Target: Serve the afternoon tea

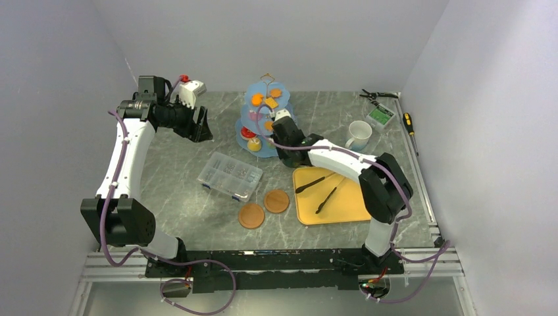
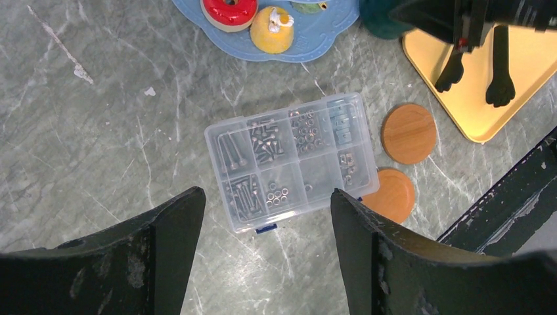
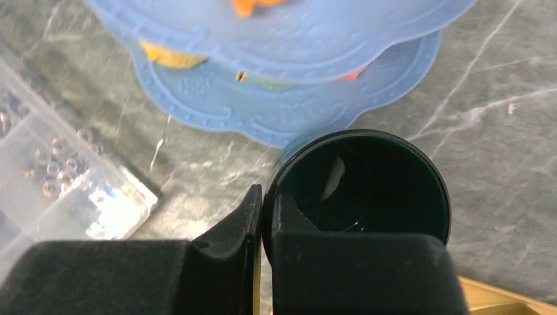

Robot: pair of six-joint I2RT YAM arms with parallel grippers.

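1. Standing mid-table, the light-blue three-tier stand (image 3: pixel 217 108) carries toy cakes (image 2: pixel 272 29).
2. Wide open and empty, the left gripper (image 2: pixel 266 197) hangs above the clear box (image 2: pixel 292 167).
3. Clamped on the dark-green mug (image 3: pixel 368 190) at its rim, the right gripper (image 3: pixel 265 203) holds it just beside the stand's lowest tier.

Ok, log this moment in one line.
right hand: shut on rim of dark-green mug, beside light-blue three-tier stand | left hand: open, empty | clear plastic compartment box: untouched
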